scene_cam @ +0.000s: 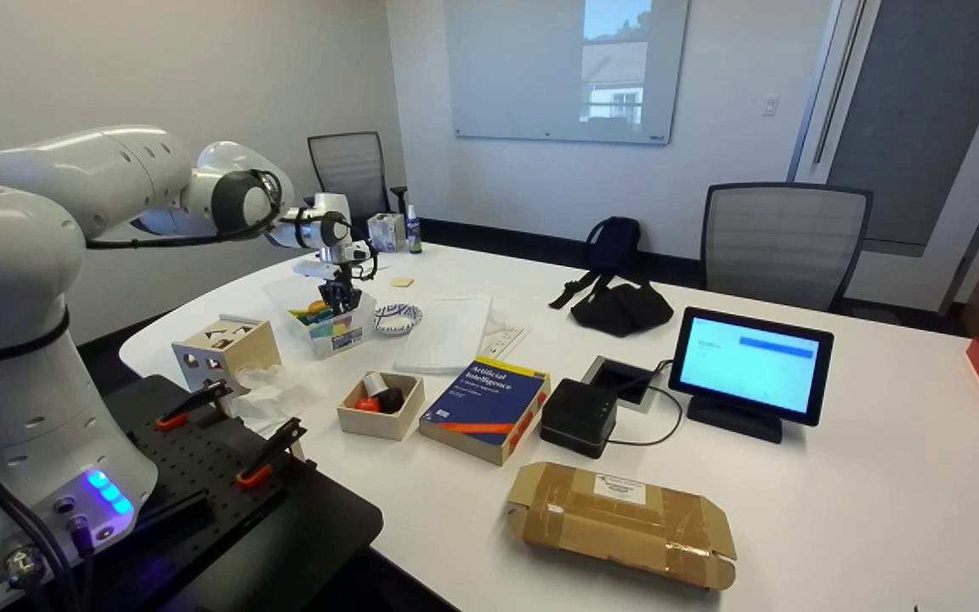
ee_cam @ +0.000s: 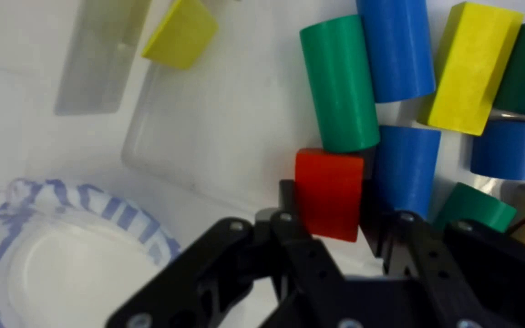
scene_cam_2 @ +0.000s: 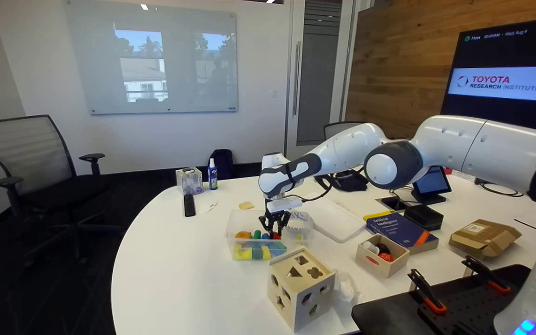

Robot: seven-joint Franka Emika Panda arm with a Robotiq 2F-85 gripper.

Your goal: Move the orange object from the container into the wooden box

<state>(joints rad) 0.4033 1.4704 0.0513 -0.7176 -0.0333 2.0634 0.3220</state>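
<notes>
The clear plastic container [scene_cam_2: 237,222], also in an exterior view [scene_cam: 355,333], holds several coloured blocks. The orange object, an orange-red block [ee_cam: 328,196], is inside it; a bit of orange-red shows at the fingertips in an exterior view [scene_cam_2: 276,236]. My gripper [ee_cam: 327,191] points down into the container, with its fingers closing around the block. It shows in both exterior views [scene_cam: 341,299] [scene_cam_2: 275,225]. A green cylinder [ee_cam: 342,86] lies against the block's top end; a blue cylinder [ee_cam: 406,168] is beside the right finger. The small, light wooden box [scene_cam: 370,425] [scene_cam_2: 379,266] holds several small items.
A blue-patterned plate [ee_cam: 139,228] and a flat white lid [scene_cam_2: 338,222] lie by the container. A wooden shape-sorter cube [scene_cam_2: 301,298] stands nearby. The blue book [scene_cam: 489,404] is next to the wooden box. A tissue box [scene_cam_2: 189,180] and spray bottle [scene_cam_2: 212,176] stand behind.
</notes>
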